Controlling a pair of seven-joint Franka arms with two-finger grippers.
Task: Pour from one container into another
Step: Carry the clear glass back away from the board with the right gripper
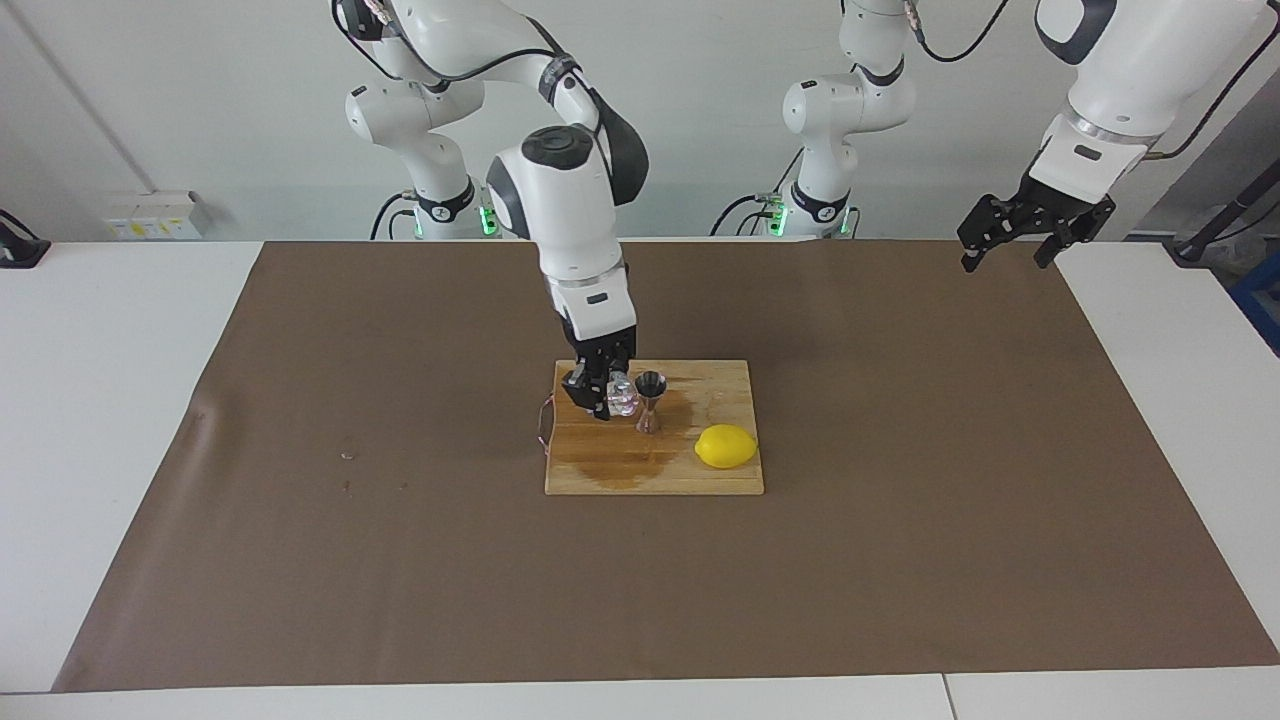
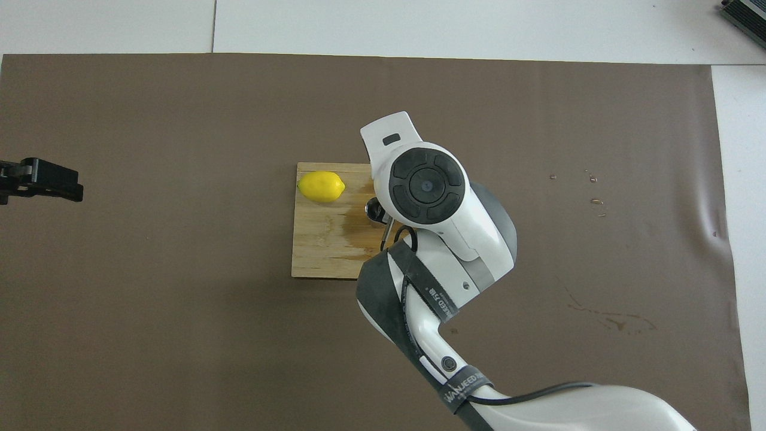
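**Glass being carried away from jigger**

Right gripper (image 1: 610, 394) down over the board (image 1: 655, 470), fingers clamped on the glass (image 1: 624, 397). Glass on the move, by the jigger's (image 1: 650, 400) mouth, on the side toward the right arm's end of the table; probably on its way to be set down. Whether the glass touches the jigger: cannot tell. Jigger upright on the board, in the overhead view only its rim (image 2: 374, 209) visible, the rest hidden under the wrist.

Lemon (image 1: 726, 446) also on the board, past the jigger from the hand and farther from the robots, apart from both vessels. Seems out of the pouring path, so no need to move it.

Wet stain (image 1: 630, 462) on the wood under and around the jigger; surface there possibly slippery, so a push against the jigger could slide or tip it.

Board edge close under the hand on the right arm's side; past it only the brown mat (image 1: 400, 500), much open room for backing away. How much room toward the jigger: cannot tell.

Left gripper (image 1: 1012, 240) waits high over the mat's edge at its own end of the table, fingers apart, well away from the board.
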